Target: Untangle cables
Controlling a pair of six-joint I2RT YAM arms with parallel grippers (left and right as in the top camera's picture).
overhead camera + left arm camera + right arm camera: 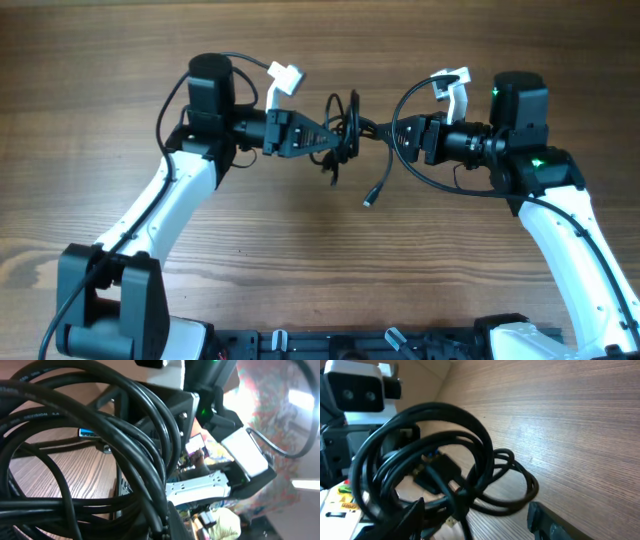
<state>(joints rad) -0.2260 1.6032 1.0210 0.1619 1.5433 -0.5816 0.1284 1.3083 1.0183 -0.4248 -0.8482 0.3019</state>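
Crowding my left wrist lens, the cables (100, 435) form a knotted coil clamped in my left claw (330, 135); beyond it my right claw (397, 130) stands wide around a strand, and one plug (369, 202) dangles toward the table (300, 260). Risk: closing on several strands, or pulling while that plug threads a loop, would probably cinch the knot

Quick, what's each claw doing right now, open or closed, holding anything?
Left claw: closed on the cables.
Right claw: open, fingers spread, with cable strands running between them.
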